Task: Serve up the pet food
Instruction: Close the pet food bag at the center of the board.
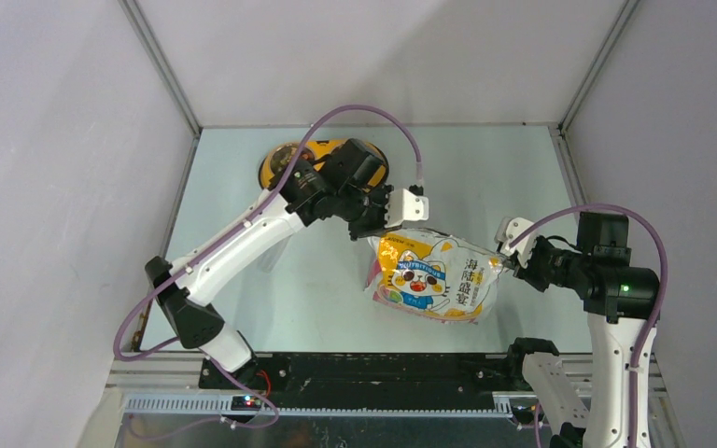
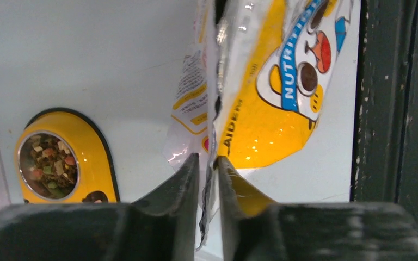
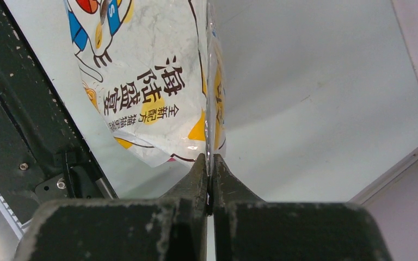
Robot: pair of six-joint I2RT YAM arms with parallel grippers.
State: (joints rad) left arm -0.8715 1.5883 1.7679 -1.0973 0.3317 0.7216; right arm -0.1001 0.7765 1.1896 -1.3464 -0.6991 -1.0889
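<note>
The glossy yellow-white-pink bag (image 1: 434, 275) with a cartoon cat hangs between my two grippers, just above the table. My left gripper (image 1: 375, 229) is shut on the bag's torn left edge; the left wrist view shows the film pinched between the fingers, with the gripper (image 2: 208, 159) above the bag (image 2: 261, 109). My right gripper (image 1: 504, 263) is shut on the bag's right seam, and the right wrist view shows the gripper (image 3: 209, 159) clamped on the bag (image 3: 147, 81). Pet food (image 2: 49, 166), mixed kibble, lies in one bowl of the yellow feeder (image 2: 90, 147).
The yellow feeder (image 1: 275, 161) stands at the back left of the table, partly hidden under my left arm. Grey walls close in the table on three sides. A black rail (image 1: 383, 369) runs along the near edge.
</note>
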